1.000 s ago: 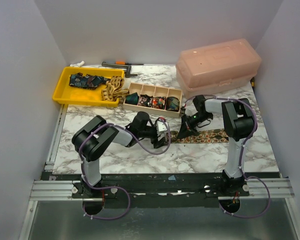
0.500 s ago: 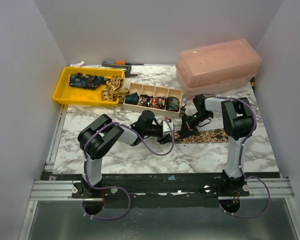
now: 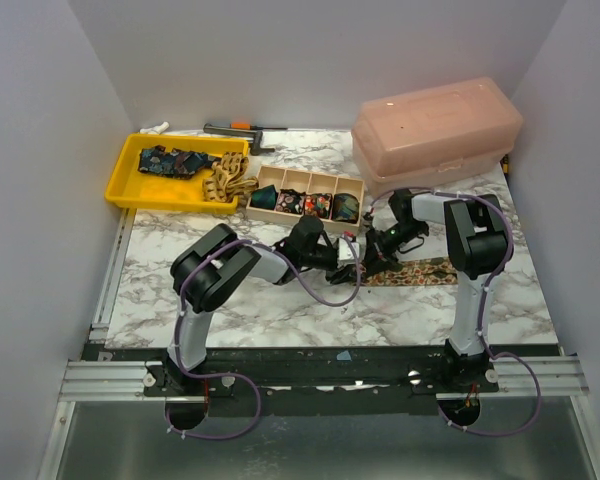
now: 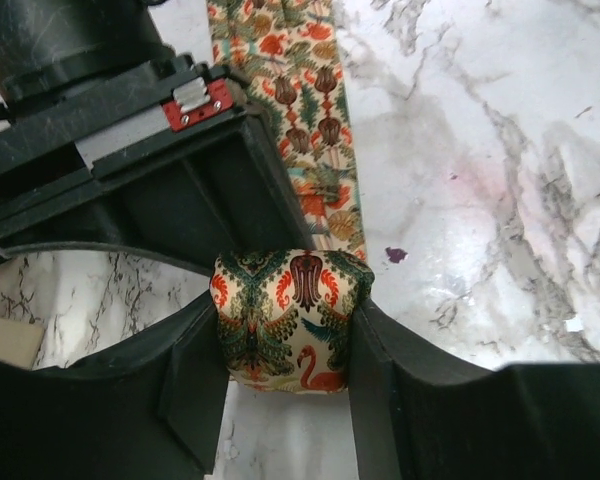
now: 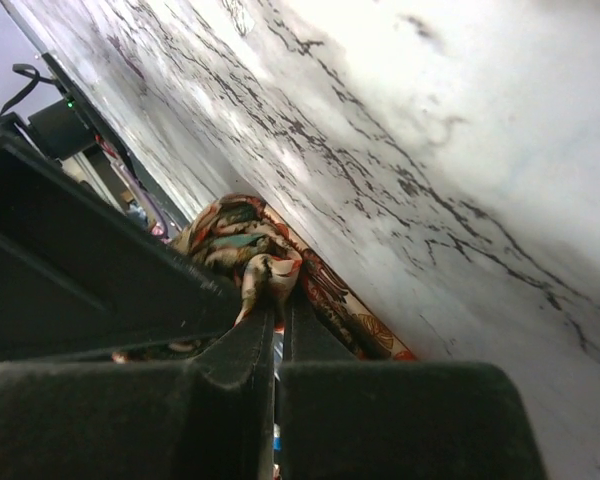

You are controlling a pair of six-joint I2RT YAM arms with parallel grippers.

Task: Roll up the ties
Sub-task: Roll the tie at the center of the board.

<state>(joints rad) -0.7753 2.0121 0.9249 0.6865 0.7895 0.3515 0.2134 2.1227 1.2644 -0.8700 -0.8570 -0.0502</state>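
Note:
A tan patterned tie lies flat on the marble table in the top view, right of centre. Its near end is rolled into a compact coil with a flamingo print, and its flat strip runs away from the coil. My left gripper is closing on this coil, one finger on each side; it also shows in the top view. My right gripper is shut, pinching a bunched fold of the same tie. It sits right beside the left gripper in the top view.
A wooden box with rolled ties in its compartments stands just behind the grippers. A yellow tray at back left holds a dark blue tie and a tan tie. A pink plastic case stands at back right.
My left gripper has moved right along the table, up to the right gripper and the tie's end. The right arm has hardly moved.

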